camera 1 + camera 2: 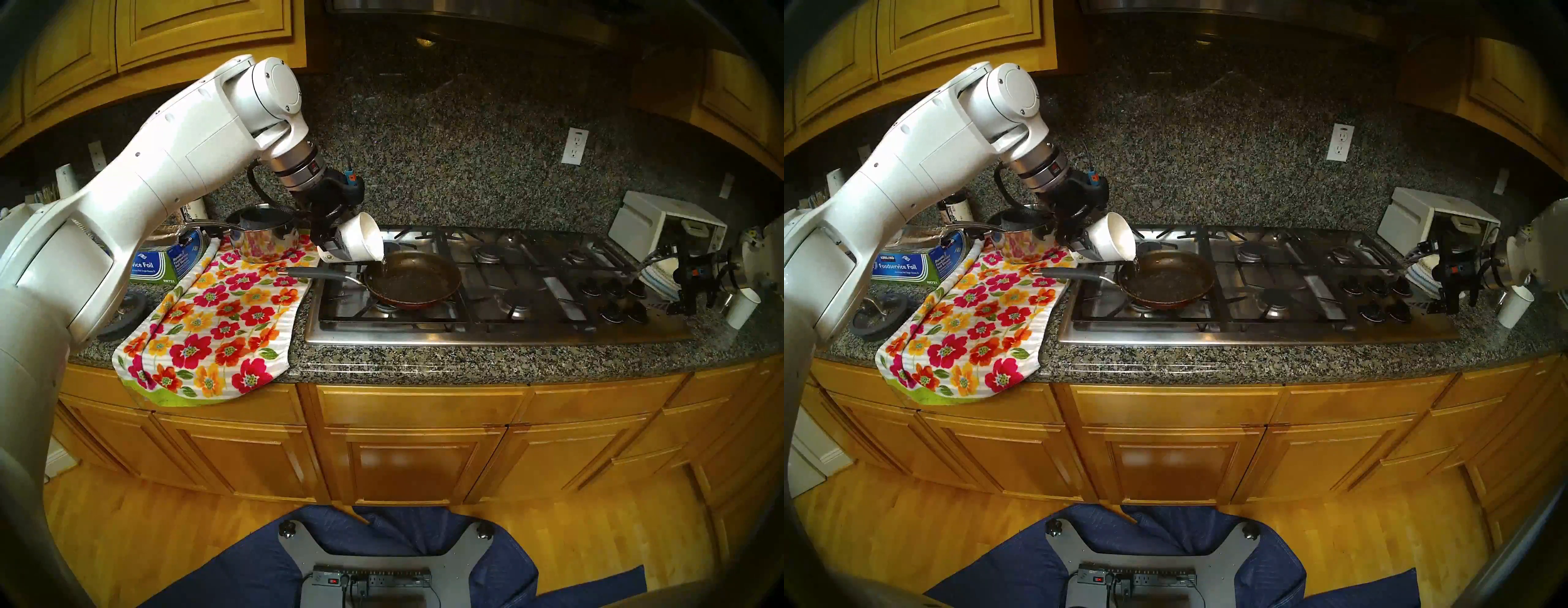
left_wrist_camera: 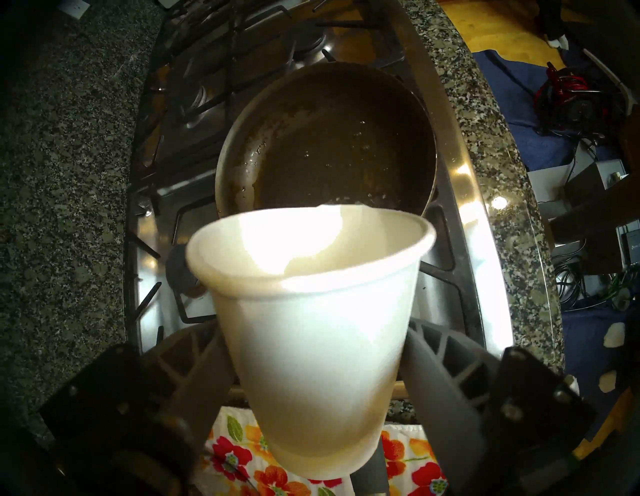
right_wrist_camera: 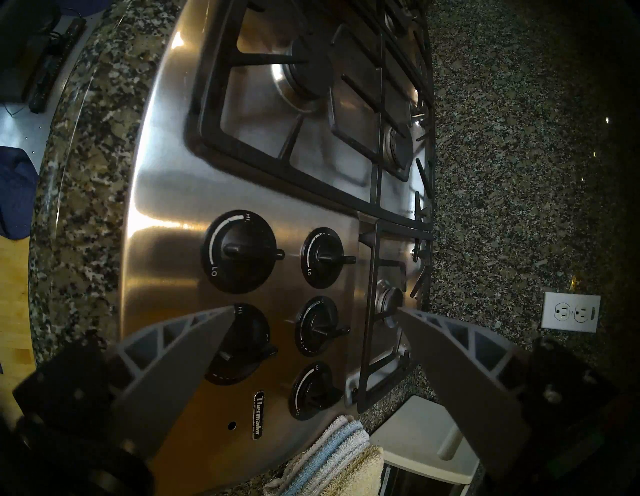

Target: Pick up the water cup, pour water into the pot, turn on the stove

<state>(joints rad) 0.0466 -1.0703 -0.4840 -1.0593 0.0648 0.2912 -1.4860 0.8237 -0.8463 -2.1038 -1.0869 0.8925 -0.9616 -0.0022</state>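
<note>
My left gripper (image 1: 335,246) is shut on the white water cup (image 1: 360,240), gripping its lower half. The cup is tipped rim-down to the right, and a thin stream of water runs from its lip into the pot (image 1: 413,278). The pot is a dark frying pan with a grey handle on the front-left burner of the steel stove (image 1: 509,335). In the left wrist view the cup (image 2: 311,346) sits between both fingers above the wet pan (image 2: 329,149). My right gripper (image 3: 315,310) is open, hovering over the black knobs (image 3: 242,253) at the stove's right end.
A shiny steel saucepan (image 1: 263,233) stands on a floral towel (image 1: 220,322) left of the stove, beside a foil box (image 1: 165,259). At the right are a white toaster oven (image 1: 662,229), a plain white cup (image 1: 742,308) and folded cloths (image 3: 332,457).
</note>
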